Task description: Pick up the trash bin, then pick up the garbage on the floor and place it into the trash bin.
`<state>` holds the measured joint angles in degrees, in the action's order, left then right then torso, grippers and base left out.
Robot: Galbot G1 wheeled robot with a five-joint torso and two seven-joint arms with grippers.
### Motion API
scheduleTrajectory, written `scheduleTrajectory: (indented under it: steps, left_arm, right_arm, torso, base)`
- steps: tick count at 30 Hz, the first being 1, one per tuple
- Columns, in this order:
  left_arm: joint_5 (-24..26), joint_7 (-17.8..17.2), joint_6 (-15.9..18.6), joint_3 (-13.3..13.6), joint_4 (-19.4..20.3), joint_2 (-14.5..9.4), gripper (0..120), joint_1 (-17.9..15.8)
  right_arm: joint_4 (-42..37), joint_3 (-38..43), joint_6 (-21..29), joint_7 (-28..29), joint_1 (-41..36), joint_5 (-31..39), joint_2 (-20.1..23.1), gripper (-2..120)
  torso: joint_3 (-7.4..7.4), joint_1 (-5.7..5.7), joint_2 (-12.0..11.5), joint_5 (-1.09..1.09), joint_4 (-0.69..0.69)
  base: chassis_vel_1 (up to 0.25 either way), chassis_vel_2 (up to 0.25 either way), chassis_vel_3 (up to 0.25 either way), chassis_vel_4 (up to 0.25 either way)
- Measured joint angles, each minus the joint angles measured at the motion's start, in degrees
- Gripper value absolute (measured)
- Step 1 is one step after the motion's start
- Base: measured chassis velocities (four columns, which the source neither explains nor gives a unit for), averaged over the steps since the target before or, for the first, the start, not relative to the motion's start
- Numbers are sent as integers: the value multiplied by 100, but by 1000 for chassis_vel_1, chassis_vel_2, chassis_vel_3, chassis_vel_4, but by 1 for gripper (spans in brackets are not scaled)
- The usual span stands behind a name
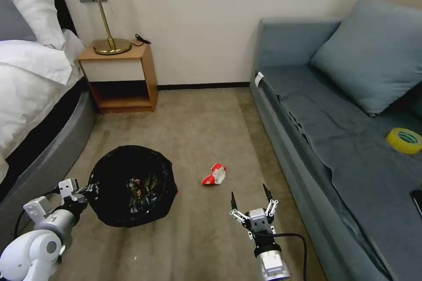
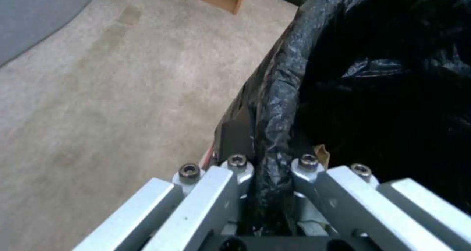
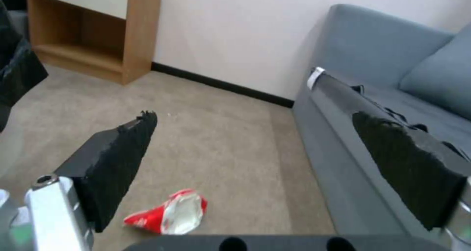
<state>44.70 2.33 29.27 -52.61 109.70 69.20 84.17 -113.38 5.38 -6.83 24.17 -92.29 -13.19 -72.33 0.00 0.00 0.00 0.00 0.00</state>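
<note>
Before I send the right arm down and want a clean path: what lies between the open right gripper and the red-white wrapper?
Only bare carpet, in the head view, separates the right gripper from the red-white wrapper.

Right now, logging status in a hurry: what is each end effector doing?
Left end effector: shut on the trash bin, clamping its bag-lined rim.
Right end effector: open, holding nothing, short of the red-white wrapper.

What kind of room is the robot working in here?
Most likely a hotel bedroom or a similar bedroom. A bed with white pillows and duvet stands beside a small wooden nightstand carrying a brass table lamp, and a grey-blue fabric sofa lines the opposite side of the beige carpet.
</note>
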Motion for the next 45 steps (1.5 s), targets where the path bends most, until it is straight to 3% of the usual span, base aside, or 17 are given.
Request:
scheduleTrajectory:
  steps: [17,27,31,32,35,36,40,41,43,44,45]
  left_arm:
    - [11,30,-56,-54,-41,14,3,39]
    - [19,46,-73,-75,-93,25,3,23]
    - [-92,94,-138,-43,-91,112,3,31]
    - [-92,94,-138,-43,-91,112,3,31]
    - [-127,139,-179,-45,-2,181,3,57]
    - [-127,139,-179,-45,-2,181,3,57]
    - [-130,205,-273,-149,-78,277,3,39]
    - [-130,205,-273,-149,-78,277,3,39]
    - [-116,234,-312,-186,-126,297,3,36]
    - [-83,258,-336,-224,-169,304,3,27]
    - [-83,258,-336,-224,-169,304,3,27]
  right_arm:
    - [208,-66,-134,-21,120,-28,-18,100]
    - [435,-312,-228,-190,549,301,82,100]
    - [681,-997,447,-164,1229,1508,223,100]
    - [681,-997,447,-164,1229,1508,223,100]
    - [941,-1968,1437,368,2182,3214,525,100]
    - [941,-1968,1437,368,2182,3214,525,100]
    - [1400,-2825,2068,1214,3468,5082,420,100]
    - [1400,-2825,2068,1214,3468,5082,420,100]
    - [1602,-3076,2385,1542,3908,5892,315,100]
    - [1800,-3206,2736,1862,4283,6524,204,100]
    - [1800,-3206,2736,1862,4283,6524,204,100]
  torso:
    - [0,0,0,-1,0]
    - [0,0,0,0,1]
    - [0,0,-1,0,0]
    - [0,0,-1,0,0]
    - [-1,0,0,0,-1]
    - [-1,0,0,0,-1]
    - [0,0,-1,0,1]
    - [0,0,-1,0,1]
    - [0,0,-1,0,1]
    - [0,0,-1,-1,1]
    - [0,0,-1,-1,1]
  base:
    - [-187,191,191,-185]
    - [-25,25,30,-37]
    - [0,0,0,0]
    - [0,0,0,0]
    - [0,0,0,0]
    - [0,0,0,0]
    - [0,0,0,0]
    - [0,0,0,0]
    - [0,0,0,0]
    - [0,0,0,0]
    - [0,0,0,0]
